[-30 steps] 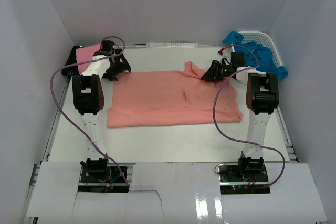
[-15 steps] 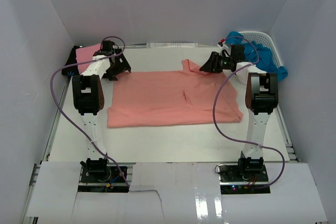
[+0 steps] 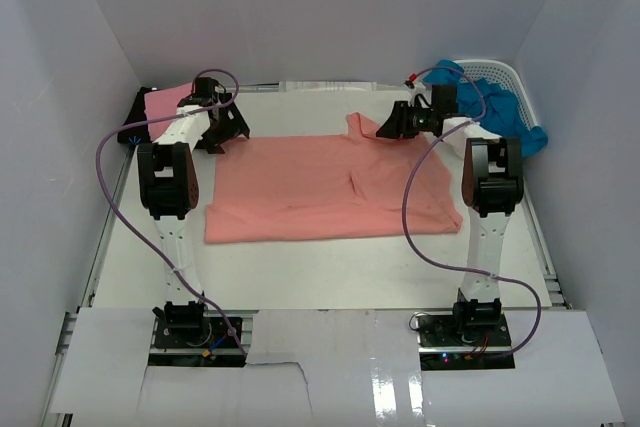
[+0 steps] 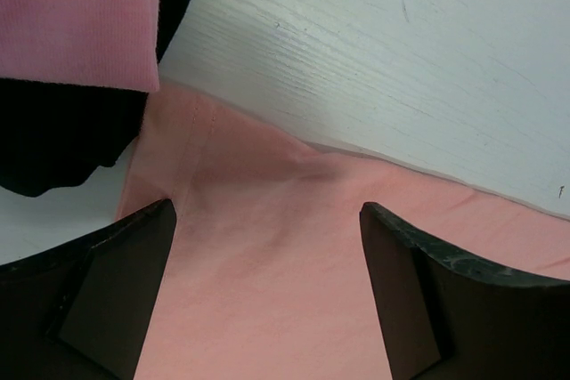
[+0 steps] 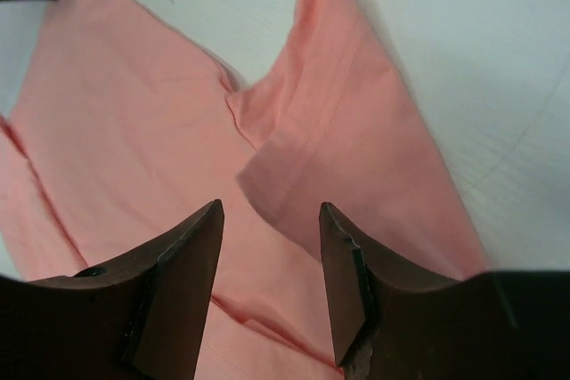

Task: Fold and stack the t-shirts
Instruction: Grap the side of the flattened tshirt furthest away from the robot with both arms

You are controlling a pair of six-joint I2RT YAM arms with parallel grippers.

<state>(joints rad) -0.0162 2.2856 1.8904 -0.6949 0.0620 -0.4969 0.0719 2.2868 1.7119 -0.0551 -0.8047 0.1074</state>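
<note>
The salmon t-shirt (image 3: 330, 187) is laid flat across the middle of the table (image 3: 300, 267). The cloth is judged light and limp; it is best taken at a hemmed edge, such as the sleeve (image 5: 329, 113). The right gripper (image 5: 272, 209) is positioned half spread above that sleeve, empty. The left gripper (image 4: 267, 220) is spread wide over the far left corner.

**Clearance over the table**

The salmon shirt (image 3: 330, 187) covers the middle of the table (image 3: 330, 272). Bare strips run along the shirt's near edge and beside the back wall (image 3: 320, 17). Far left corner: pink shirt (image 3: 165, 102) on black shirt (image 3: 130, 132). Far right corner: basket (image 3: 505, 75) holding blue shirts (image 3: 505, 112). The left arm (image 3: 165, 182), right arm (image 3: 495, 182) and a looping cable (image 3: 404, 215) flank the sides.
</note>
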